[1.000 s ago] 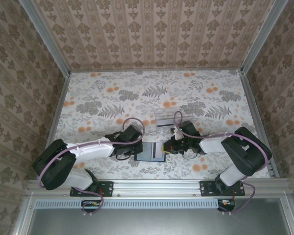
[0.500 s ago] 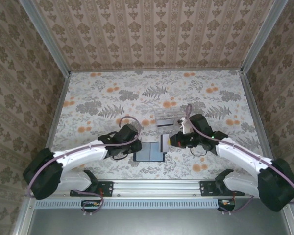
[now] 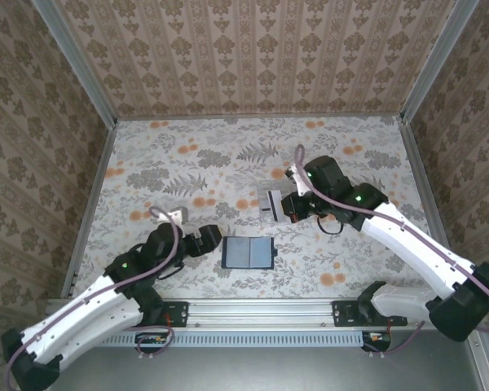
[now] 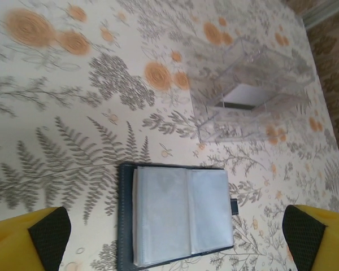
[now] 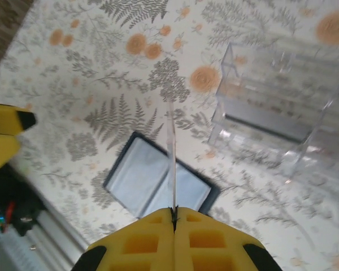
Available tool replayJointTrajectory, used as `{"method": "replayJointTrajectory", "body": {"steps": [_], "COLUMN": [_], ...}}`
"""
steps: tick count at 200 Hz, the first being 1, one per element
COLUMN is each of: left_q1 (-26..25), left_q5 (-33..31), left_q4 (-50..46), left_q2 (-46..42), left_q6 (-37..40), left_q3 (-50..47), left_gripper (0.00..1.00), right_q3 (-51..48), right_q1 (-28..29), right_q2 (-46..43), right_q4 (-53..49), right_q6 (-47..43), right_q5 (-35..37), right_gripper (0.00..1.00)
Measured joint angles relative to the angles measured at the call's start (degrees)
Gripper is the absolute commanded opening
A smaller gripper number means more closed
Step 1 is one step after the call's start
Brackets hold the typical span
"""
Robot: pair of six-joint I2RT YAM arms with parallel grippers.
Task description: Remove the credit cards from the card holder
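Observation:
The card holder [image 3: 248, 253] lies open and flat on the table, dark navy with grey-blue inner panels [image 4: 181, 217] and a small tab on its right edge. My left gripper [image 3: 206, 241] is open just left of it, its fingers [image 4: 50, 228] spread wide and touching nothing. My right gripper [image 3: 280, 205] is shut on one pale credit card [image 3: 270, 202], seen edge-on [image 5: 171, 152] and held upright above the table between the card holder [image 5: 150, 180] and the clear tray. Another pale card [image 4: 241, 96] lies inside that tray.
The clear plastic tray [image 3: 279, 191] stands just beyond the card holder, close to my right gripper [image 5: 174, 213]. Patterned walls close in the floral table on three sides. The arm bases and a metal rail run along the near edge.
My right gripper has lifted a card from the card holder and carried it away toward the tray. My left gripper has drawn back left from the card holder's edge.

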Motion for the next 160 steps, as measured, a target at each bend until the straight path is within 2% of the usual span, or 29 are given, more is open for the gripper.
{"method": "replayJointTrajectory", "body": {"steps": [30,62,125,160], "left_q1": [1.2,1.5,1.6,1.6], "left_q5": [-1.1,-1.1,-1.1,-1.1], "left_q4": [-3.7,-6.0,-9.0,-9.2], "left_q2": [-7.0,-8.9,-9.9,-12.0], "left_q6": [0.0,0.2,0.9,0.9], "left_q3": [-0.2,-0.8,-0.9,-1.1], "left_gripper": [1.00,1.00,1.00,1.00], "right_q3": [8.7,15.3,12.7,7.4], "right_q1": [6.6,11.9,16.1,16.5], "right_q2": [7.3,15.3,20.6,21.9], "right_q4": [-6.5,-11.5,-10.9,-6.3], "right_q6": [-11.2,-22.4,-39.1,-47.4], "right_q5": [11.5,21.5,37.9,42.3], "right_gripper": [0.00,0.00,0.00,0.00]}}
